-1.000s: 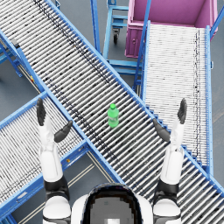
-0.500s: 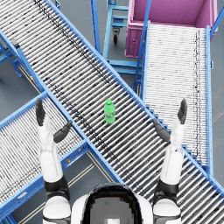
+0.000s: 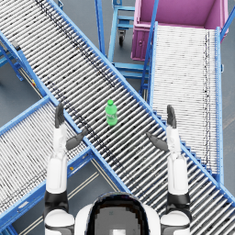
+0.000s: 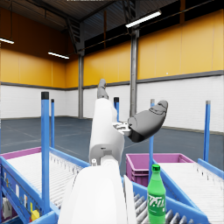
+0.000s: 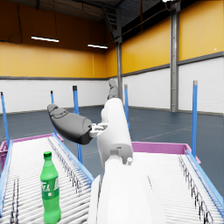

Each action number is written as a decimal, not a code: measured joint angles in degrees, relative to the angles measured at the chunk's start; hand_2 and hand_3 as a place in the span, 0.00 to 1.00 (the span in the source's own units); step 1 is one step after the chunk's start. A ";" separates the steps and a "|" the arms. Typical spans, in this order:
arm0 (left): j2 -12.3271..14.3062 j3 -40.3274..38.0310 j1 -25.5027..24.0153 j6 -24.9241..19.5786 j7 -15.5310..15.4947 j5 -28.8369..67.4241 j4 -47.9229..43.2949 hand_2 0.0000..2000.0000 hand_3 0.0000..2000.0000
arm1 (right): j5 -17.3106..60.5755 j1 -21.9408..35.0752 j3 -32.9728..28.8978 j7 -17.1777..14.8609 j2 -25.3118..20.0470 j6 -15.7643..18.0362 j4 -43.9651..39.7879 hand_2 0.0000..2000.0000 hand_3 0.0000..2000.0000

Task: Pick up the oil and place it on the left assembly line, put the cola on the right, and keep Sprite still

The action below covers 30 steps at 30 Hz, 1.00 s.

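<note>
Head view, we see the Sprite [image 3: 111, 113] upright on the conveyor [image 3: 82, 69], ahead of and between our left hand [image 3: 62, 132] and right hand [image 3: 170, 134], both empty with fingers spread, left wrist view, bottle on the hand's thumb side, apart from it, right wrist view, again on the thumb side, apart.

I see yellow-over-white walls [image 5: 144, 52], a strip light [image 4: 143, 19] upper right, grey floor [image 3: 18, 101] at left, a purple bin [image 3: 140, 43] up top.

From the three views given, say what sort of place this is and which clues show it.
Probably a warehouse sorting hall: blue-framed roller conveyors, one carrying a green bottle, a magenta bin at a line's end, and high yellow walls with strip lights.
</note>
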 measured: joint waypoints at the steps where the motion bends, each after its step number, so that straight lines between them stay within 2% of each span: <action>1: -0.41 0.79 -0.52 0.24 0.24 -1.01 0.26 0.00 0.00 | -1.01 -0.25 0.85 -0.24 0.47 0.24 -0.11 0.00 0.00; 10: -4.02 7.72 -5.07 2.33 2.32 -9.78 2.58 0.00 0.00 | -9.78 -2.46 8.25 -2.33 4.54 2.30 -1.08 0.00 0.00; 30: -4.35 8.41 -5.49 2.53 2.53 -10.65 2.80 0.00 0.00 | -10.65 -2.66 8.99 -2.53 4.92 2.50 -1.17 0.00 0.00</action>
